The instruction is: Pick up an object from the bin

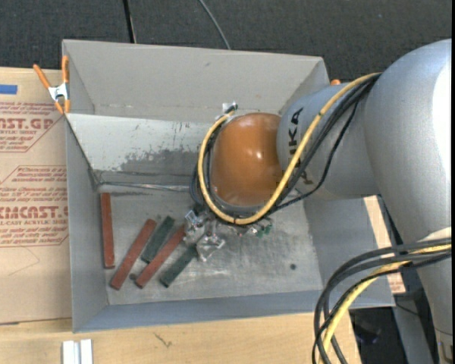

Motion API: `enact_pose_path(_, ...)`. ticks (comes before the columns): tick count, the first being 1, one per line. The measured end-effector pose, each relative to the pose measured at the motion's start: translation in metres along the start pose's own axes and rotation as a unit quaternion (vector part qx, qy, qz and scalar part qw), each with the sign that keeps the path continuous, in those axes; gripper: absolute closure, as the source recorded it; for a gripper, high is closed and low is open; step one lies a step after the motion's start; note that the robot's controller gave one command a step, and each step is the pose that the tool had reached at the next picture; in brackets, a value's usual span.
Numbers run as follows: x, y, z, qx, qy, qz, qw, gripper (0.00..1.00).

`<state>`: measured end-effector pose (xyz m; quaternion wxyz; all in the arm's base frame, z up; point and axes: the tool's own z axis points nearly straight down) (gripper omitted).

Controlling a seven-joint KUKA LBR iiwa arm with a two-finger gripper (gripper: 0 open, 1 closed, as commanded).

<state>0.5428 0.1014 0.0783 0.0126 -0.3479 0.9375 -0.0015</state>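
Grey metal bin (81, 203) floor carries five flat sticks, all left of centre. Three red-brown, two dark green.
- Left red-brown stick (107, 230): near left wall, apart from rest.
- Middle red-brown stick (133, 253): slanted.
- Upper dark green stick (158, 239): beside it.
- Right red-brown stick (159, 262): next.
- Lower dark green stick (179, 267): rightmost.

Jaws low at upper ends of last two, under orange wrist cover (243, 165). Spread or pressed together: cannot tell.
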Motion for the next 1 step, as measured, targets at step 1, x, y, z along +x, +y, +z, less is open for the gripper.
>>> enact_pose_path(1, -0.0168, -0.0021, -0.1359, -0.006, 0.0090, -0.042, 0.9991, 1.00)
